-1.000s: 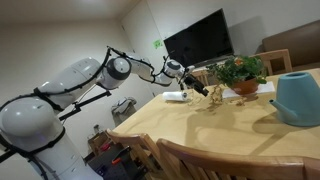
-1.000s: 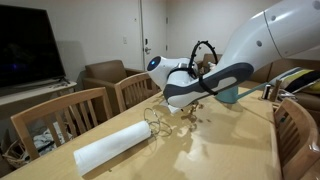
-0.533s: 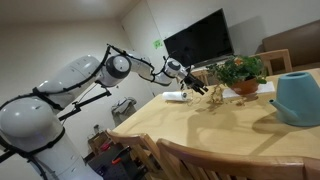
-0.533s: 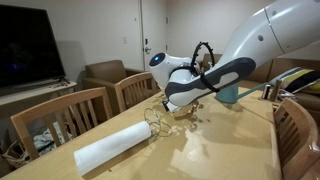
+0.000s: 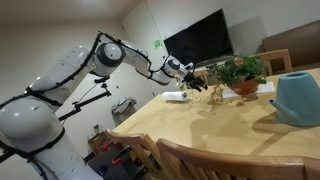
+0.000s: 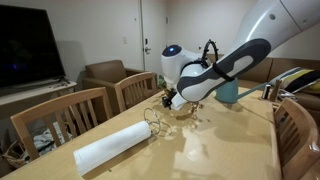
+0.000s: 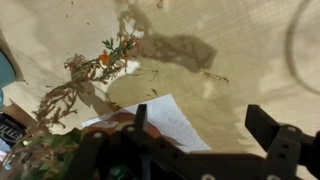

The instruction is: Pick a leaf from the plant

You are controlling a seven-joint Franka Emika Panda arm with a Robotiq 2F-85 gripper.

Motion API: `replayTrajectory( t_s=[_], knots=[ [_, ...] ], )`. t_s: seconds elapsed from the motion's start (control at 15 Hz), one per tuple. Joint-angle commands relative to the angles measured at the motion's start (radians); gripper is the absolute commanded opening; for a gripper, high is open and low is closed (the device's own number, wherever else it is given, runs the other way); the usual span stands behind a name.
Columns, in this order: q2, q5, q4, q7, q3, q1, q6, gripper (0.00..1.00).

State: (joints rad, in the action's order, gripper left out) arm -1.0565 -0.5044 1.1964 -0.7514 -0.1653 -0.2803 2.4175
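Your gripper (image 7: pixel 200 113) hangs wide open and empty near the plant (image 5: pixel 240 70) at the table's (image 5: pixel 200 130) far end: steer to one outer leaf, pinch gently, spare the stem.

Cream walls (image 5: pixel 50 30) close the room; a large black television (image 5: pixel 200 36) stands on a white side table, its screen dark; in an exterior view a white door (image 6: pixel 152 35) stands in the far wall, with a brown armchair (image 6: pixel 103 72) in front of it; the pale wooden desk (image 6: pixel 215 150) has wooden chairs (image 6: pixel 62 112) with slatted backs drawn up along its edge; another chair back (image 5: pixel 210 160) rises in the near foreground; a brown sofa (image 5: pixel 300 42) sits behind; the light is soft and warm.
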Motion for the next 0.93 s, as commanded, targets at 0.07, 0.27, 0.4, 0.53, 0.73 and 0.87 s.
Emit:
replayTrajectory(
  t_s=[0.07,0.27,0.4,0.53,0.73,0.87],
  knots=[
    [0.173,-0.004,0.28,-0.037,-0.077,-0.066,0.143,1.0],
    [0.245,-0.041,0.412,-0.11,-0.157,-0.139,0.236,1.0],
    [0.295,-0.079,0.504,-0.188,-0.224,-0.205,0.289,1.0],
    [0.349,-0.138,0.599,-0.283,-0.29,-0.274,0.322,1.0],
    [0.311,-0.183,0.544,-0.317,-0.264,-0.251,0.288,1.0],
    [0.362,-0.226,0.619,-0.374,-0.278,-0.277,0.287,1.0]
  ],
)
